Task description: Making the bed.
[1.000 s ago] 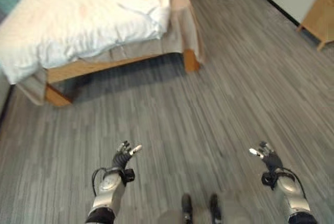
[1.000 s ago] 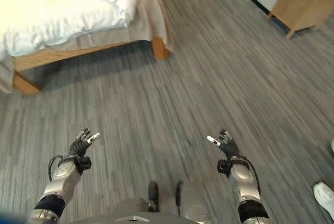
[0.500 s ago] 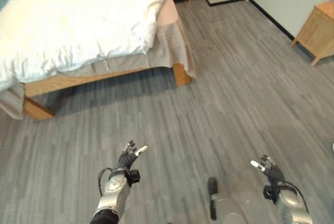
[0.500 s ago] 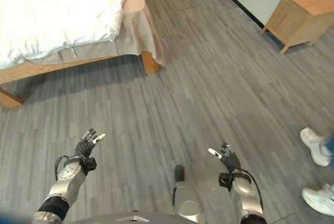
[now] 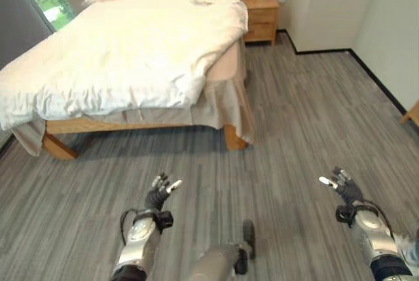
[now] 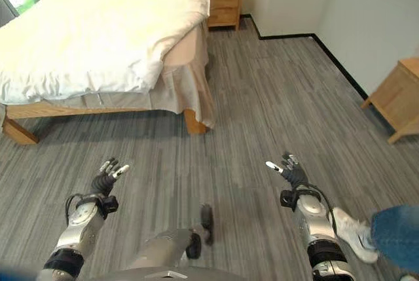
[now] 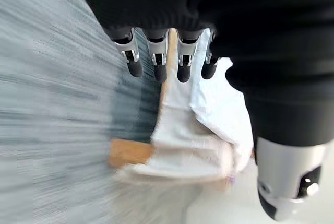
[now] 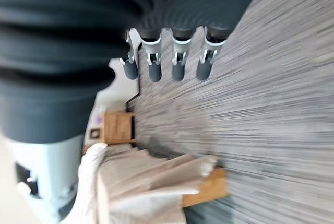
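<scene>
Ahead on the grey floor (image 5: 308,117), well apart from both hands, the bed (image 5: 131,58) is seen with its white duvet (image 6: 85,38) rumpled. Left hand (image 5: 159,194) and right hand (image 6: 292,171) are held out empty, fingers relaxed, judged ready for approach.

Around my room, off the bed

I see a wooden nightstand (image 6: 224,4) against the far wall, a wooden cabinet (image 6: 399,99) by the right wall, and a person's white shoe (image 6: 353,232) on grey plank floor (image 6: 262,111).

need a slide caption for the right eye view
Both open hands, left and right, raised over grey plank floor, short of the wooden bed with rumpled white duvet.
</scene>
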Motion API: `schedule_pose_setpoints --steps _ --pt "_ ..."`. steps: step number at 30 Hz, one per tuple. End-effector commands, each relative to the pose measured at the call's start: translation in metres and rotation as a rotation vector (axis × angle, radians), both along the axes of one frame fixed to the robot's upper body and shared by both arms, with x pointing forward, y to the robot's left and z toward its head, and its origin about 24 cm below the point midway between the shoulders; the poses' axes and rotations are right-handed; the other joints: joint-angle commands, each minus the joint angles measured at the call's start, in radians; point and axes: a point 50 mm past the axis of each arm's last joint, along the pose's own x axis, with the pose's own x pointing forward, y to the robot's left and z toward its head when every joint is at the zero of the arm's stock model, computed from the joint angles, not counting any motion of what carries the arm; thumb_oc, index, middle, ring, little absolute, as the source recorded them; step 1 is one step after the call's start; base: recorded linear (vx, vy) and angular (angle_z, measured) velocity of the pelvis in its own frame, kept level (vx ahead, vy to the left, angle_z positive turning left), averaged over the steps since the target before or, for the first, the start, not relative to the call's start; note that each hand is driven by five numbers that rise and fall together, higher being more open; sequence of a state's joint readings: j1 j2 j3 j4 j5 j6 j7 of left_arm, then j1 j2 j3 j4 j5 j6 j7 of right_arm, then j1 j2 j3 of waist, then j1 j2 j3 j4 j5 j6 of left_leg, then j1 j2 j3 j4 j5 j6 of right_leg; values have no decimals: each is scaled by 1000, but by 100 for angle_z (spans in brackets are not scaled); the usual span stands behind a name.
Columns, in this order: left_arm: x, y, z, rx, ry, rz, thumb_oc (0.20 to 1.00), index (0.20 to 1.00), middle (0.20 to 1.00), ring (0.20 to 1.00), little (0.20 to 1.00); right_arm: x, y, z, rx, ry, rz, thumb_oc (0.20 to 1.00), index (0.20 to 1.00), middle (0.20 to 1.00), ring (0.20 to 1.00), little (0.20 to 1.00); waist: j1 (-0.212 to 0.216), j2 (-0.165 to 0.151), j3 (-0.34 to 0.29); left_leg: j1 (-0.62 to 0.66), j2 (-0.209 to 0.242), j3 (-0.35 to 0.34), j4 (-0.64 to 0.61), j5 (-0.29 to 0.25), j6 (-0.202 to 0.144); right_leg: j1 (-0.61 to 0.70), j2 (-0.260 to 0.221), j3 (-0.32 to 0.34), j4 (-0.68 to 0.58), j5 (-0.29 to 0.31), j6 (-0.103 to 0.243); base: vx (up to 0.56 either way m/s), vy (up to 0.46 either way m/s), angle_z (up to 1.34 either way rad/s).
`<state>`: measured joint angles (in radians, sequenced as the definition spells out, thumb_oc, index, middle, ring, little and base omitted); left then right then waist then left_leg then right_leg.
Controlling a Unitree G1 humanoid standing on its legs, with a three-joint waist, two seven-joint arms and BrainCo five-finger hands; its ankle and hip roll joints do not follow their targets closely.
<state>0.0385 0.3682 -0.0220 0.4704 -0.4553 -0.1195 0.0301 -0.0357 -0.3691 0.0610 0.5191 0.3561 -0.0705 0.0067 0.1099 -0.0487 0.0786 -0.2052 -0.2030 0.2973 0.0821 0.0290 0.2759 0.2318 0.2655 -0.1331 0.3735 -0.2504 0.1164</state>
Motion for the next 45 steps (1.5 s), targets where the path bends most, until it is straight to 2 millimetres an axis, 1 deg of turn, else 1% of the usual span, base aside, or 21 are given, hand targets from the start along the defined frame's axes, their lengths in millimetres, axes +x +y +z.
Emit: schedule_pose_setpoints --steps 1,3,6,7,8,10,12,16,17,18,20,21,22,23,25,33,35,39,42,43,45 --pt "33 -7 35 23 -180 -37 1000 1000 1000 1000 1000 21 -5 36 -10 -171 53 1000 1000 1000 1000 1000 16 8 49 89 109 -119 -39 57 -151 -206 -304 92 306 528 74 414 45 -29" --pt "38 -8 42 37 -208 -60 1000 1000 1000 1000 1000 21 -6 38 -34 -174 58 1000 1000 1000 1000 1000 -26 43 71 146 121 -186 -35 37 -142 -340 -284 111 414 444 33 400 -48 21" --pt "43 -9 51 58 -243 -87 1000 1000 1000 1000 1000 17 -12 40 -15 -187 23 1000 1000 1000 1000 1000 -60 64 74 211 123 -247 -63 27 -150 -398 -336 93 332 387 -6 322 -133 130" --pt "47 -12 62 50 -295 -127 1000 1000 1000 1000 1000 14 -23 48 -18 -222 -12 1000 1000 1000 1000 1000 -79 75 78 249 122 -316 -74 12 -174 -418 -416 90 180 362 -27 362 -255 198" --pt "48 -15 64 34 -310 -146 1000 1000 1000 1000 1000 13 -30 52 -35 -234 -26 1000 1000 1000 1000 1000 -95 73 76 260 118 -362 -73 -1 -188 -399 -422 120 35 371 -26 505 -371 172" --pt "50 -20 69 -2 -337 -200 1000 1000 1000 1000 1000 10 -45 65 -75 -277 -55 1000 1000 1000 1000 1000 -126 48 72 289 106 -448 -72 -42 -210 -358 -396 282 -219 376 17 394 -343 142" --pt "52 -24 75 -17 -363 -244 1000 1000 1000 1000 1000 7 -57 79 -113 -323 -74 1000 1000 1000 1000 1000 -130 27 61 309 110 -508 -83 -64 -224 -353 -386 389 -334 406 63 355 -379 129" --pt "44 -28 79 -87 -397 -282 1000 1000 1000 1000 1000 8 -79 105 -164 -391 -96 1000 1000 1000 1000 1000 -125 -10 38 335 170 -596 -99 -60 -270 -317 -360 357 -347 407 55 252 -401 142" --pt "43 -31 75 -193 -404 -272 1000 1000 1000 1000 1000 10 -91 125 -201 -442 -87 1000 1000 1000 1000 1000 -125 -19 53 307 212 -594 -49 -55 -304 -290 -337 321 -350 382 28 215 -590 151" --pt "43 -32 75 -193 -405 -272 1000 1000 1000 1000 1000 10 -91 125 -201 -443 -87 1000 1000 1000 1000 1000 -127 -20 52 302 209 -597 -48 -51 -304 -292 -339 319 -352 385 29 102 -414 134" --pt "44 -36 73 -268 -402 -273 1000 1000 1000 1000 1000 9 -107 151 -280 -484 -75 1000 1000 1000 1000 1000 -138 -39 75 243 242 -438 52 -42 -299 -255 -363 216 -354 379 17 15 -232 89" --pt "45 -36 73 -268 -403 -274 1000 1000 1000 1000 1000 9 -107 151 -280 -485 -76 1000 1000 1000 1000 1000 -140 -40 73 238 240 -439 52 -39 -299 -258 -365 215 -355 381 17 -24 -335 144" --pt "49 -49 71 -306 -380 -348 1000 1000 1000 1000 1000 -2 -130 169 -355 -482 -122 1000 1000 1000 1000 1000 -160 -50 79 197 258 -187 31 -42 -282 -215 -380 92 -378 362 -8 -31 -213 143" --pt "49 -49 71 -307 -380 -349 1000 1000 1000 1000 1000 -2 -131 170 -356 -482 -123 1000 1000 1000 1000 1000 -161 -49 79 196 257 -189 29 -41 -282 -214 -381 89 -379 362 -7 -16 -275 188" --pt "53 -58 76 -321 -382 -428 1000 1000 1000 1000 1000 -3 -148 191 -405 -520 -180 1000 1000 1000 1000 1000 -166 -38 72 156 227 -85 -2 -15 -269 -203 -372 27 -388 352 -14 6 -103 198" --pt "51 -48 98 -349 -423 -526 1000 1000 1000 1000 1000 32 -156 239 -538 -559 -195 1000 1000 1000 1000 1000 -133 -22 63 160 173 -140 -60 -1 -256 -194 -371 -41 -360 312 -8 77 16 45" --pt "50 -42 106 -347 -438 -546 1000 1000 1000 1000 1000 38 -155 248 -593 -551 -178 1000 1000 1000 1000 1000 -120 -22 73 178 170 -148 -56 -25 -240 -201 -382 -44 -271 288 -4 114 96 9" --pt "48 -28 115 -325 -474 -519 1000 1000 1000 1000 1000 50 -150 258 -600 -567 -166 1000 1000 1000 1000 1000 -109 -23 117 187 174 -163 -28 -46 -216 -311 -374 13 -58 348 24 26 44 -4" --pt "46 -17 115 -280 -477 -467 1000 1000 1000 1000 1000 55 -144 257 -548 -589 -153 1000 1000 1000 1000 1000 -99 -13 117 210 178 -180 -42 -48 -229 -314 -417 -4 -154 360 17 132 -61 -5" --pt "45 -16 113 -295 -485 -442 1000 1000 1000 1000 1000 52 -141 249 -450 -609 -136 1000 1000 1000 1000 1000 -109 -27 109 225 168 -206 -43 -54 -233 -284 -400 65 -263 369 15 157 -97 23" --pt "43 -15 110 -297 -485 -420 1000 1000 1000 1000 1000 50 -141 245 -389 -635 -153 1000 1000 1000 1000 1000 -103 -31 104 231 166 -208 -41 -59 -233 -263 -396 67 -292 362 7 129 -54 29"
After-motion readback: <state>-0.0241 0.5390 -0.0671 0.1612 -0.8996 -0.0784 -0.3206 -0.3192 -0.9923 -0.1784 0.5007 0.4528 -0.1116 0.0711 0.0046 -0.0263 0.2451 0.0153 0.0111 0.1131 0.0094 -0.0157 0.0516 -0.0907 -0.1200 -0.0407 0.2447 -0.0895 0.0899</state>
